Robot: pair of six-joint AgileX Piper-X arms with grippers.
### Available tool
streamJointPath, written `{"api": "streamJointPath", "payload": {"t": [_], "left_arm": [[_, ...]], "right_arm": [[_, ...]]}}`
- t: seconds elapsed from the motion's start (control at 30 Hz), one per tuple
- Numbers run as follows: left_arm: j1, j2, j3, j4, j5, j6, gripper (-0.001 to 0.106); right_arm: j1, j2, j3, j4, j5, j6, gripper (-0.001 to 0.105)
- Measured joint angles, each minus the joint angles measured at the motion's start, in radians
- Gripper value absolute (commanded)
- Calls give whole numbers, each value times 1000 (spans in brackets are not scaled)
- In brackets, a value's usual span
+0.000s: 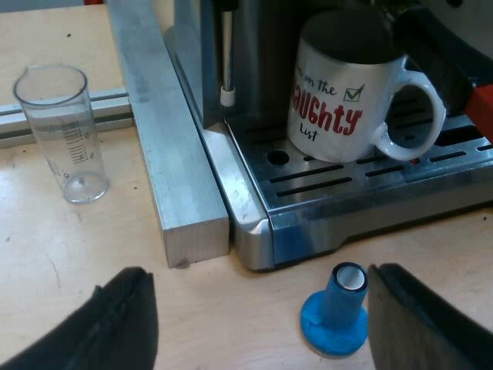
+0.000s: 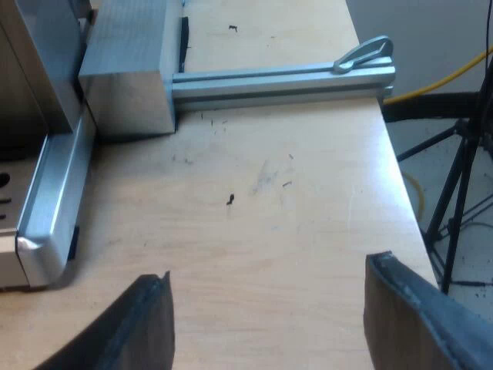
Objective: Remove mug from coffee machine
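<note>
**Task item**
- Mug [image 1: 339, 100] – white, red lettering and a green tick; upright on the slotted drip tray [image 1: 370, 181] of the espresso machine [image 1: 254, 46], at about one o'clock from the left gripper [image 1: 258, 271]. No finger touches it.

**Grippers**
- Left gripper – fingers spread wide, holding nothing, over the table [image 1: 46, 247] before the machine.
- Right gripper [image 2: 268, 270] – fingers likewise wide apart and empty, over bare table.

**Other items**
- Tamper [image 1: 337, 312] – blue, standing on its base between the left fingers, near one of them; whether they touch cannot be told.
- Measuring glass [image 1: 63, 131] – clear, upright, at about ten o'clock from the left gripper.
- Steam wand [image 1: 226, 69] – hanging at the tray's corner.
- Red handle end [image 1: 482, 108] – just beside the mug's handle.

**Surface**
- Pale wood, with dark specks [image 2: 230, 200].
- Aluminium bar [image 1: 166, 154] lying against the machine's side.
- Aluminium block [image 2: 127, 69] with a rail [image 2: 285, 81] running to the table's edge.

**Room**
- Grey floor [image 2: 393, 31] beyond the edge, at two o'clock from the right gripper.
- Black stand legs [image 2: 454, 193]; yellow cable [image 2: 454, 73].
</note>
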Motion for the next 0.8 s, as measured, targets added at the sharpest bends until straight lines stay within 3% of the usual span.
{"api": "streamJointPath", "payload": {"t": [0.1, 0.23, 0.53, 0.6, 0.8], "left_arm": [[0, 0, -13, 0, 17, 0, 62], [0, 0, -51, -38, 65, -18, 77], [-27, 0, -63, -111, 124, -62, 77], [-90, 0, -63, -122, 133, -62, 77], [-158, 18, -63, -160, 149, -24, 77]], "right_arm": [[0, 36, -49, 22, -2, 4, 56], [33, 115, -105, 28, -36, 16, 56], [166, 250, -189, 30, -84, 15, 56], [208, 287, -205, 30, -83, -1, 56], [304, 359, -221, 30, -167, -38, 56]]}}
